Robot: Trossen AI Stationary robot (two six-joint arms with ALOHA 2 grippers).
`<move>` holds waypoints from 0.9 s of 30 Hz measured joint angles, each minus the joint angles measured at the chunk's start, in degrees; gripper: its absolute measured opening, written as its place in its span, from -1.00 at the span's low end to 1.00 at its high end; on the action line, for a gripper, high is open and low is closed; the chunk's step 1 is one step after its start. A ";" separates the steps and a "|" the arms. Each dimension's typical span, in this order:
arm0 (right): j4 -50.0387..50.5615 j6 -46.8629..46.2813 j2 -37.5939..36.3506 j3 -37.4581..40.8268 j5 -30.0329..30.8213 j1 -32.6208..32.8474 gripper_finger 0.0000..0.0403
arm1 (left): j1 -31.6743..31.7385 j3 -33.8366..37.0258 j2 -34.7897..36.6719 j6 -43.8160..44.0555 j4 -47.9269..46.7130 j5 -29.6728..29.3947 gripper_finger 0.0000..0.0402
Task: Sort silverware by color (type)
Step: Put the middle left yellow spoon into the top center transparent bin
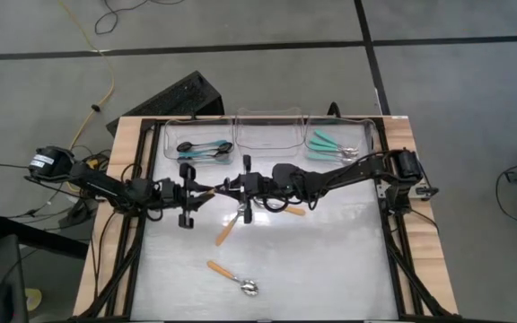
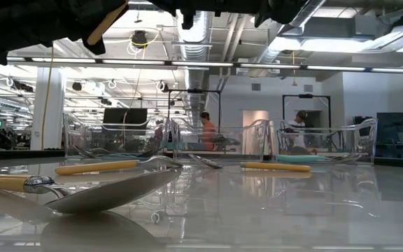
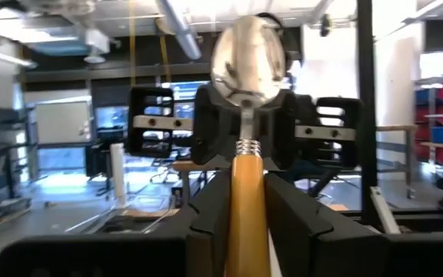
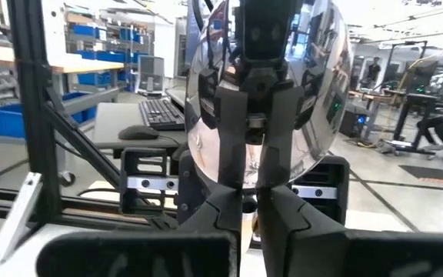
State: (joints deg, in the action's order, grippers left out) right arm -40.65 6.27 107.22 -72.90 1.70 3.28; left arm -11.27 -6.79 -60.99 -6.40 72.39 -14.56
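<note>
Orange-handled spoon (image 3: 246,154) between both jaws: left on handle, right on bowl.

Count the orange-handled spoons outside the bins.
4 in the high view: one held up between the two pincers, one below them mid-table, one nearest the front edge, one beside the right arm. The arms could hide others.

Both arms are dark, near-black, built of slim jointed segments with bundled black cables trailing along them. The left arm (image 1: 106,184) carries a round shoulder housing with a white label. The right arm (image 1: 348,170) has a blocky black base joint. Each claw shows two dark angular fingers (image 3: 206,223) and a black crossbar carriage with pale slotted rails (image 4: 148,185).
</note>
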 joint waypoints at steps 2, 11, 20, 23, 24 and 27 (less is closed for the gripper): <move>0.14 0.04 0.00 0.00 0.61 -0.06 -0.80 | 0.00 0.00 0.00 0.43 -0.02 -1.11 -0.54; 0.08 -0.11 0.00 0.00 3.63 -0.56 -0.80 | -0.02 0.00 0.02 3.28 -8.43 -12.94 -0.06; 2.85 -2.37 0.02 0.00 10.42 -3.00 -0.80 | 0.04 0.00 0.02 6.12 -15.75 -15.30 0.08; 3.13 -4.62 0.02 0.00 10.37 -4.38 -0.80 | 0.09 0.00 0.02 7.10 -15.95 -16.48 0.08; 3.04 -5.03 0.02 0.00 10.37 -4.81 -0.80 | 0.09 0.00 0.02 7.13 -15.95 -17.05 0.08; 1.85 -5.35 0.02 0.01 9.27 -5.56 -0.80 | 0.07 0.00 0.02 6.98 -16.06 -19.00 0.08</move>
State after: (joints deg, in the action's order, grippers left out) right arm -38.80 0.92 107.24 -72.90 10.97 -2.28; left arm -11.20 -6.79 -60.97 0.58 56.34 -33.57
